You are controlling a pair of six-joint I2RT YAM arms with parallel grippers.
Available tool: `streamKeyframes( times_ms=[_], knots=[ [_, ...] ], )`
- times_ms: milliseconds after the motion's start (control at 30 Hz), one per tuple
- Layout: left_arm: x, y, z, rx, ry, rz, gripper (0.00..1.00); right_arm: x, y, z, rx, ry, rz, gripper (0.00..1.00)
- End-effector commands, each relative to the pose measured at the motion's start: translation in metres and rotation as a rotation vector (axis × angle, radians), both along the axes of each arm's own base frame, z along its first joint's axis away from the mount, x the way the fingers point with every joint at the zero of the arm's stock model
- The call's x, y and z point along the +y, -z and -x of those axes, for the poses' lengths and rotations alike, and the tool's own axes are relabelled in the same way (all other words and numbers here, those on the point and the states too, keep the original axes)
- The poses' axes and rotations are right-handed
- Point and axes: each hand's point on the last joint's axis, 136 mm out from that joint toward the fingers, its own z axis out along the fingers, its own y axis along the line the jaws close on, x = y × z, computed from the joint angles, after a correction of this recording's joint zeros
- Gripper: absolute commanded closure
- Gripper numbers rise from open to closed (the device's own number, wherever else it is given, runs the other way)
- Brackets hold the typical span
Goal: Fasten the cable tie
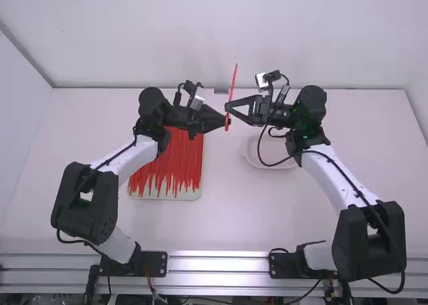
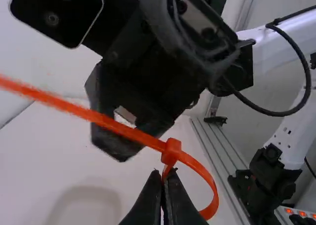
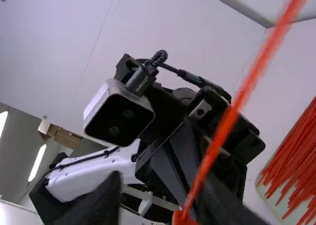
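Cable tie (image 1: 233,84) upright over the table (image 1: 80,118) middle — tray (image 1: 164,196) left of it (dish (image 1: 257,161) right)

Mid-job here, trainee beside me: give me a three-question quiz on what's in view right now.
1. True or false: the cable tie has its tail threaded through its head.
2. Whose gripper is shut on the tie just by its head?
3. The spare ties lie on: A a tray; B a bowl; C the bare table.
Key: 1 true; 2 the left gripper; 3 A.
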Motion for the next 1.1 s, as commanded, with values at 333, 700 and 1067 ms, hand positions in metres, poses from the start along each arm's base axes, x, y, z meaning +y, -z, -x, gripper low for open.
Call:
streamKeyframes(
  times_ms=[333,700,1067],
  knots=[
    [0.003,-0.008,-0.010,0.003,-0.080,0.015,0.01,-0.008,-0.014,-0.003,-0.077,0.029,-0.002,1.00],
    [0.036,0.042,-0.060,0.372,-0.335,-0.071,0.01,-0.066,0.036,-0.038,-0.067,0.201,0.139,1.00],
    [0.078,0.091,-0.065,0.636,-0.441,-0.162,0.01,-0.118,0.134,-0.052,0.052,0.438,0.525,1.00]
  ],
)
